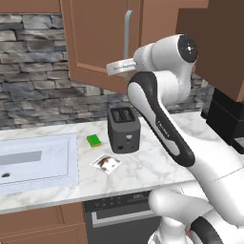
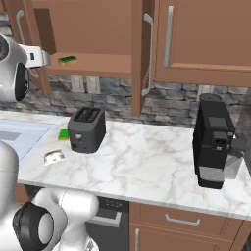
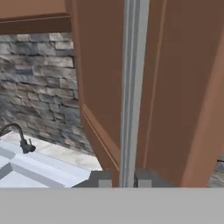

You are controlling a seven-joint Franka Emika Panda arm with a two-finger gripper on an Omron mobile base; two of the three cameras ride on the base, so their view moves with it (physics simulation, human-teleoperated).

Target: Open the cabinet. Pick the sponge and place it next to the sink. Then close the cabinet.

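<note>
Jaws at the cabinet (image 2: 98, 29) door handle, doors partly open, sponge (image 2: 67, 60) on the shelf inside.

The dark green sponge lies on the cabinet's lower shelf, above the toaster (image 2: 87, 129) and well apart from the sink (image 1: 38, 162) on the counter (image 2: 147, 162). In the hand view the gripper (image 3: 121, 180) straddles the long silver handle (image 3: 133, 87) with its jaws drawn narrow on either side; whether they truly pinch the bar I cannot tell. The likely risk: if the grip is loose, the jaws slip along the smooth bar and the door stays put, or the arm pulls off the door's arc and strains it. A brighter green sponge (image 1: 94, 140) beside the toaster could be mistaken for the target. The arm's printed lettering is too small to read.
</note>
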